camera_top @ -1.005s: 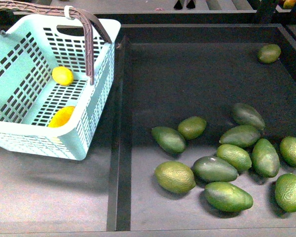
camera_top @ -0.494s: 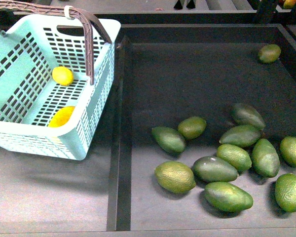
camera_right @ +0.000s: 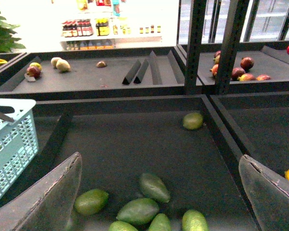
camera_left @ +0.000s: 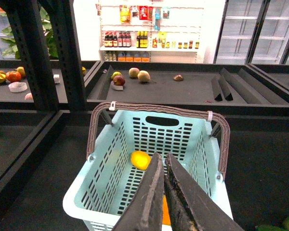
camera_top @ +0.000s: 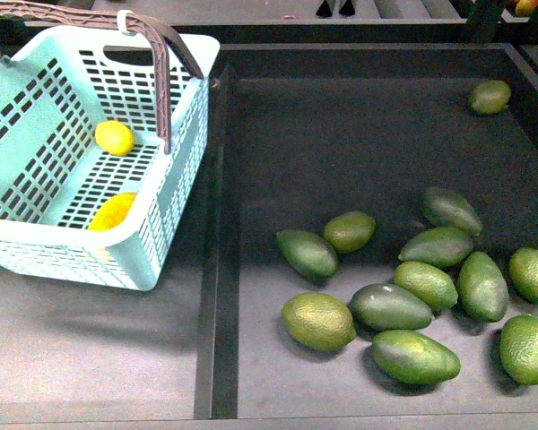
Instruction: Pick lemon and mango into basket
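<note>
Lying in the teal basket [camera_top: 36, 134] are the yellow lemon [camera_top: 114, 137] and orange mango [camera_top: 113, 211]; left fingers [camera_left: 180, 192] together, right fingers [camera_right: 53, 192] apart.

Grocery shop, produce trays [camera_right: 135, 139], stocked bottle shelves [camera_left: 149, 41], fridge doors [camera_left: 274, 29]

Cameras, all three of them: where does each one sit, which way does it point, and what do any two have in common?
Front view: on the robot's body, looking down at the basket and a tray of green fruits; no arm shows.
Left wrist view: above the basket, looking into it past the shut left pincer at the lemon.
Right wrist view: over the green fruits, between the open right pincer fingers.
Shared: front and left wrist views both show the basket and lemon.
</note>
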### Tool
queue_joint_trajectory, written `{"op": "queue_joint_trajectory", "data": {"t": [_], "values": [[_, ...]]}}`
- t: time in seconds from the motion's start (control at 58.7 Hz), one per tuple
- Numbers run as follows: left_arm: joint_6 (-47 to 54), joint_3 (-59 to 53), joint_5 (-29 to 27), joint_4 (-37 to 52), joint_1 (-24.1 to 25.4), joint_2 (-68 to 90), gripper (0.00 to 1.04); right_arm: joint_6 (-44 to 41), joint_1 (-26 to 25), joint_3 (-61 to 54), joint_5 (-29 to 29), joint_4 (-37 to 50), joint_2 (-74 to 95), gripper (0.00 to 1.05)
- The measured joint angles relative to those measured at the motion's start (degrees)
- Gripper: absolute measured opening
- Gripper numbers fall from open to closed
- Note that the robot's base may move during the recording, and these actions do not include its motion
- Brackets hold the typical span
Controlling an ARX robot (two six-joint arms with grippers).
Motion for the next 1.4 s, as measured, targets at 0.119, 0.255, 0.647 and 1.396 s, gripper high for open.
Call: {"op": "queue_joint_trajectory", "data": {"t": [0.119, 0.255, 0.647, 1.396], "values": [[0.0, 0.0, 0.0, -8.7, 0.0, -8.3, 0.03, 0.0, 0.0, 0.0, 0.0, 0.0, 0.0, 0.96], [0.0, 0.0, 0.0, -9.0, 0.0, -8.7, 0.03, 0.0, 0.0, 0.0, 0.0, 0.0, 0.0, 0.96], [0.0, 0.0, 0.0, -9.0, 0.0, -8.8, 0.03, 0.0, 0.0, 0.0, 0.0, 0.0, 0.0, 0.96], [0.1, 0.0, 0.0, -9.0, 0.0, -8.8, 0.99, 0.0, 0.0, 0.0, 0.0, 0.0, 0.0, 0.96]]}}
